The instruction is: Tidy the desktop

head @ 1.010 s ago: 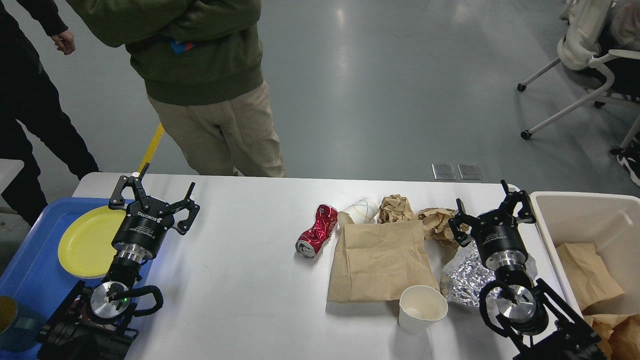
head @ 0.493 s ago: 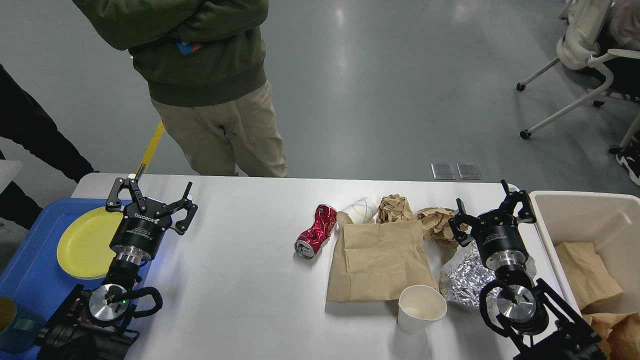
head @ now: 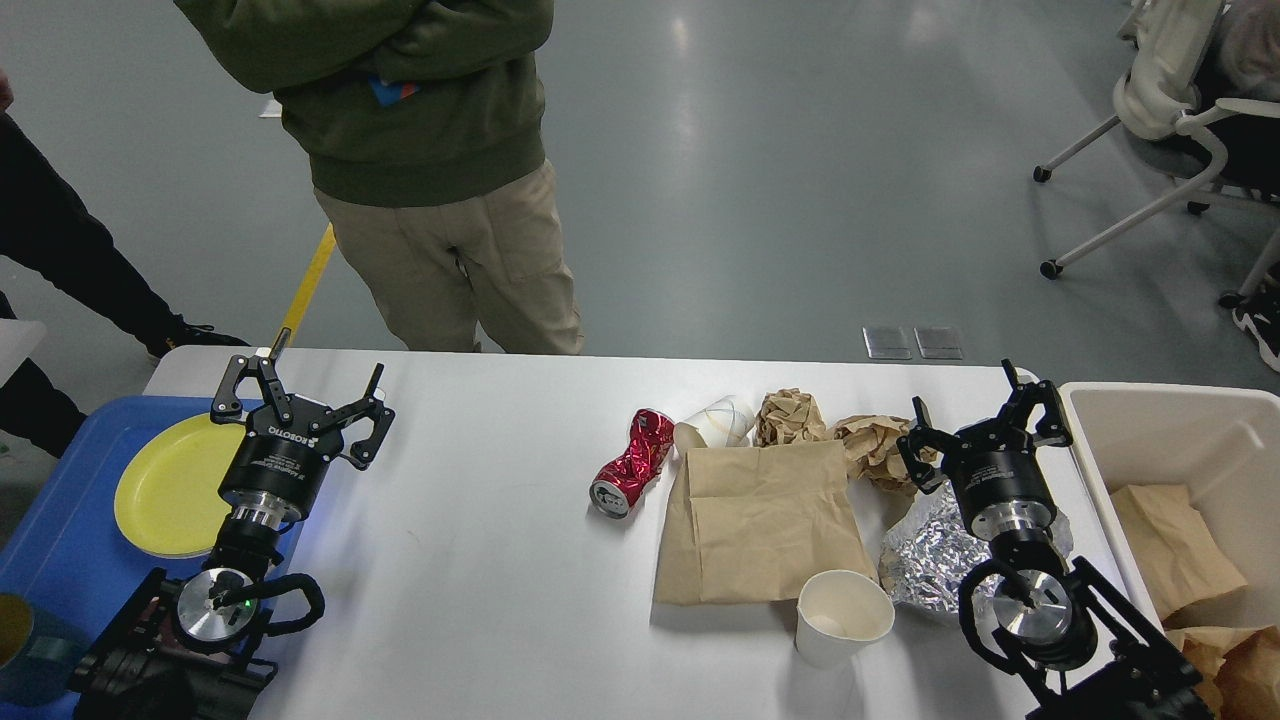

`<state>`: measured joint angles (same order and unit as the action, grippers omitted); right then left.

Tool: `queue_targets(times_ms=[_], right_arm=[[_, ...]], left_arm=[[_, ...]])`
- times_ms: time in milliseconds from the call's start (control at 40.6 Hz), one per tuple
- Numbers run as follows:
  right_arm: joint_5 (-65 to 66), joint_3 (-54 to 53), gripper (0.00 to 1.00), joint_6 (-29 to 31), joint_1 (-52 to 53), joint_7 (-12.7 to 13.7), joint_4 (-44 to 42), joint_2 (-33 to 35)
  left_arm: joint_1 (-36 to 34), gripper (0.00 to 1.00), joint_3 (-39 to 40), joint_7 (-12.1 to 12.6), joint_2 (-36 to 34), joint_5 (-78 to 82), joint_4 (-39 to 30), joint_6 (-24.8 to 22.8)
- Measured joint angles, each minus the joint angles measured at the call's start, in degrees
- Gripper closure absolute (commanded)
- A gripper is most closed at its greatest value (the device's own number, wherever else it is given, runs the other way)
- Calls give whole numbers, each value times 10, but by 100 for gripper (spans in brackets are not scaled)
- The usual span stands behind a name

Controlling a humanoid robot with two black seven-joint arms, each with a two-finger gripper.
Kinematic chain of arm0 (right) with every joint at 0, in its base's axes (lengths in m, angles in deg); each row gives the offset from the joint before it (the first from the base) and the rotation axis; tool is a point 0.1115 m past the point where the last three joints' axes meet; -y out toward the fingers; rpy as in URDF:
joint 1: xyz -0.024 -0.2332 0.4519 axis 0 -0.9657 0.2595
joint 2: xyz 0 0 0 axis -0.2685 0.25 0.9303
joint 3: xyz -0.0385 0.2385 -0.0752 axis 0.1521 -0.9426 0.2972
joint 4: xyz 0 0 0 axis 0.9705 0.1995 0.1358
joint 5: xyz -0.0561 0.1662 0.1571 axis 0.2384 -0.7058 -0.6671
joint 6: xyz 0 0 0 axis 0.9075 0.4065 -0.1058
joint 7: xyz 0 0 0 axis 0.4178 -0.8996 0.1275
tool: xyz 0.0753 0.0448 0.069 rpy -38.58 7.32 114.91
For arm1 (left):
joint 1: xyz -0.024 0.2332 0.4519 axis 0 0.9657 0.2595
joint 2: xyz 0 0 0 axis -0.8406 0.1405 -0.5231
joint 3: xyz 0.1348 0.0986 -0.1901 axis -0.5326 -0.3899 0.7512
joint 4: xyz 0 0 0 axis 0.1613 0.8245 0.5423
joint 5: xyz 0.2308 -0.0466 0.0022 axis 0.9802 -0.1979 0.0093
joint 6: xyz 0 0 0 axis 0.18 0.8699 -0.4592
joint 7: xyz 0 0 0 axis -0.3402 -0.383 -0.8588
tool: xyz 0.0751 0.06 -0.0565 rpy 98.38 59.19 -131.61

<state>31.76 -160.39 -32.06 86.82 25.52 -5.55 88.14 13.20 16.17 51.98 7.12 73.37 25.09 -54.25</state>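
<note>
**Trash clustered, nothing grabbed yet**

While both grippers hover wide and empty, your right gripper (head: 978, 418) sits nearest the beige bin (head: 1150, 420); left gripper (head: 300, 400) is far left. Desktop (head: 480, 560) litter lies just left of the bin, likely bound there.

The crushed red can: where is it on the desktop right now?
In the head view the crushed red can lies on its side near the middle of the desktop, just left of the flat brown paper bag and the tipped white cup.
</note>
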Motion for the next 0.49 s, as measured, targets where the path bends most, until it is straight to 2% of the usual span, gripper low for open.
queue_targets(times_ms=[148,271,419,493], right_arm=[[0,3,0,0,1,1,-1,1],[0,5,0,1,13,13,-12,3],[-6,5,0,1,22,38,-8,1],[-10,5,0,1,26,64,-5,7]], left_arm=[[0,4,0,0,0,0,0,0],[0,4,0,0,0,0,0,0],[0,4,0,0,0,0,0,0],[0,4,0,0,0,0,0,0]])
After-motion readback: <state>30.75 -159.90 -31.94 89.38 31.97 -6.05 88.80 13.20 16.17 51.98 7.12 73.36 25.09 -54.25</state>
